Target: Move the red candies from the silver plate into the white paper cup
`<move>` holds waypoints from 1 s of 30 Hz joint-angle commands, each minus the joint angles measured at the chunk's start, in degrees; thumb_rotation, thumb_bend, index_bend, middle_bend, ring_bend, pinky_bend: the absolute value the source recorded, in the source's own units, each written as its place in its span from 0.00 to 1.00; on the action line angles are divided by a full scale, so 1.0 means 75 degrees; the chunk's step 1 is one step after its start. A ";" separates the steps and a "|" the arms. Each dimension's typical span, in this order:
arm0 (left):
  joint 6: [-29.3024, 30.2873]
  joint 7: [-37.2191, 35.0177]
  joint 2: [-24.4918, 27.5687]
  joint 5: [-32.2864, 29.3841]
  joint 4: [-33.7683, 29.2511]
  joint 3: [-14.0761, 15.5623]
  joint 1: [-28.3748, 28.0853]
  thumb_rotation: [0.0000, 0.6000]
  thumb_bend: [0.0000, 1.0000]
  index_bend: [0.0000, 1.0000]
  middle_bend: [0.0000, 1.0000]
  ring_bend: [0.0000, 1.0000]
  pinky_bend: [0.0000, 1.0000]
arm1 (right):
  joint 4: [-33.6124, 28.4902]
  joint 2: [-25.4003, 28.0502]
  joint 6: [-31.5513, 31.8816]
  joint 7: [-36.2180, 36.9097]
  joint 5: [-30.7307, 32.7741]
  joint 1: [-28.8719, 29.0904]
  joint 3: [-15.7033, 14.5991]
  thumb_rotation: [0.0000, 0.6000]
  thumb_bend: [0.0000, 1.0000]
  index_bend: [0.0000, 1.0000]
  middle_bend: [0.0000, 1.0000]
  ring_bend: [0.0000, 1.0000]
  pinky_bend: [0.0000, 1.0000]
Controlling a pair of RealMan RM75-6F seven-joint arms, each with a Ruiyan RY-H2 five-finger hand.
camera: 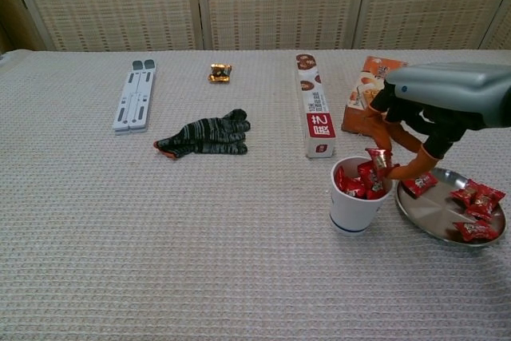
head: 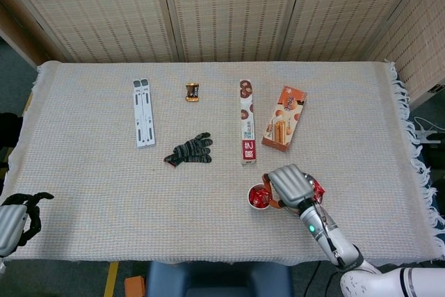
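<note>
Our right hand [camera: 415,129] pinches one red candy [camera: 378,160] just above the rim of the white cup [camera: 359,201], which already holds several candies. Just right of the cup sits the silver plate [camera: 435,220] with more candies [camera: 475,200] on it. Our left hand [head: 17,217] rests at the near left edge of the bench [head: 90,193], fingers curled, nothing in it. Farther off lie a long box [camera: 314,105], a biscuit box [head: 284,117], a glove [camera: 204,136] and a white stand [camera: 134,93].

Our right hand [camera: 415,129] wears a silver-grey shell, black palm, orange fingers [camera: 409,167]; our left hand [head: 15,219] matches, black-fingered.
</note>
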 commanded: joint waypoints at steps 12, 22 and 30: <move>-0.0002 0.0001 -0.0002 -0.0017 -0.0003 -0.0006 0.0000 1.00 0.64 0.31 0.41 0.31 0.25 | 0.0124 0.0052 -0.0136 0.0360 -0.0093 0.0048 -0.0071 1.00 0.15 0.50 0.77 0.82 1.00; -0.0003 0.0004 0.0001 0.0002 -0.0009 0.0003 0.0000 1.00 0.64 0.31 0.41 0.31 0.25 | 0.0083 0.0177 -0.0137 0.0616 -0.0261 0.0021 -0.0093 1.00 0.11 0.47 0.77 0.82 1.00; -0.0012 0.0016 -0.0003 -0.0007 -0.0002 0.0001 -0.0003 1.00 0.64 0.31 0.41 0.31 0.25 | 0.0051 0.0264 -0.0110 0.0831 -0.0446 -0.0030 -0.0107 1.00 0.09 0.46 0.77 0.82 1.00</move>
